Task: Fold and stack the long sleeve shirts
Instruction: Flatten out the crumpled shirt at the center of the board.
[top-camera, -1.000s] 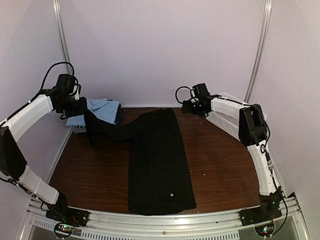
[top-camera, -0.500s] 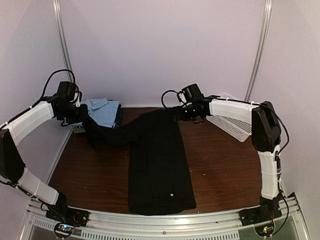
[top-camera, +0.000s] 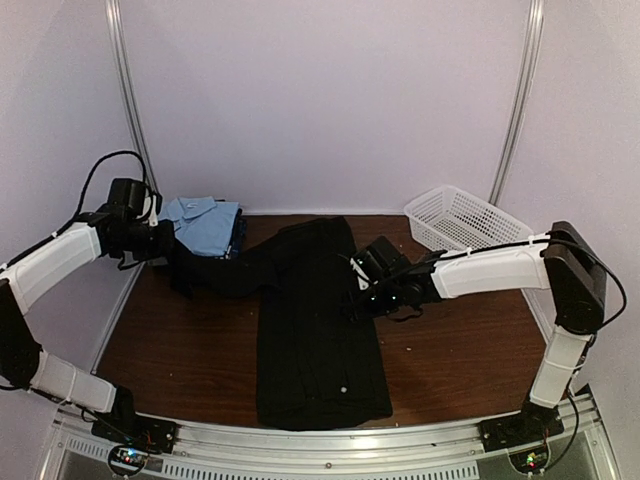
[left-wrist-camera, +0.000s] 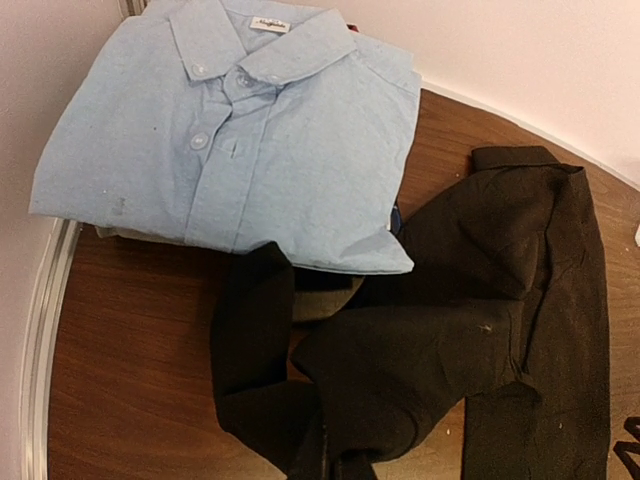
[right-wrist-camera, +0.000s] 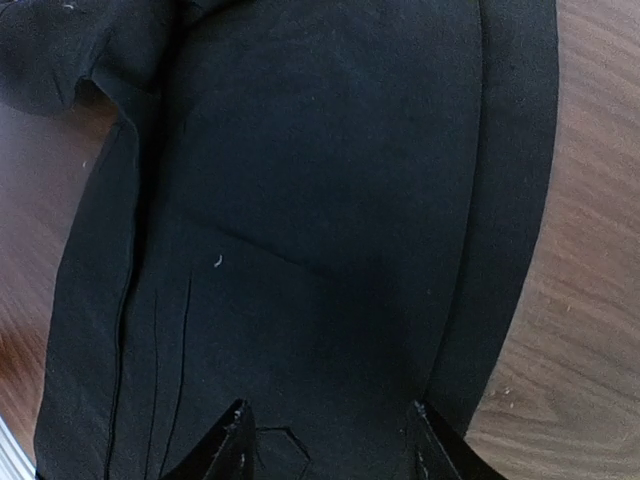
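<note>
Where the right claw (right-wrist-camera: 328, 445) sits: low over the black shirt (top-camera: 318, 340), toward its right side and about halfway along its length.
Right claw state: released. The two fingertips (right-wrist-camera: 236, 440) are spread wide with only dark cloth between them. Whether they touch the cloth cannot be told.
Left claw (top-camera: 160, 243): at the far left of the tabletop (top-camera: 450, 330), just beside the blue shirt (left-wrist-camera: 240, 130). It is clenched on the end of the sleeve (top-camera: 225, 268). Its fingertips just show at the bottom of the wrist view, where the cloth bunches up to the bottom edge.
Sleeve: stretched leftward from the upper part of the black shirt to the left claw. It is twisted and creased, and passes just beside the near edge of the blue shirt.
Black shirt: lies lengthwise down the middle of the tabletop, from the far edge to the near edge. It forms a long narrow panel with a strip folded along its right side.
Blue shirt: folded, buttoned, collar up, in the far left corner. It rests on other folded fabric, whose dark edge shows at its right.
Basket (top-camera: 462, 218): white mesh, in the far right corner, well apart from both shirts.
Tabletop: dark wood grain, bare on either side of the black shirt.
</note>
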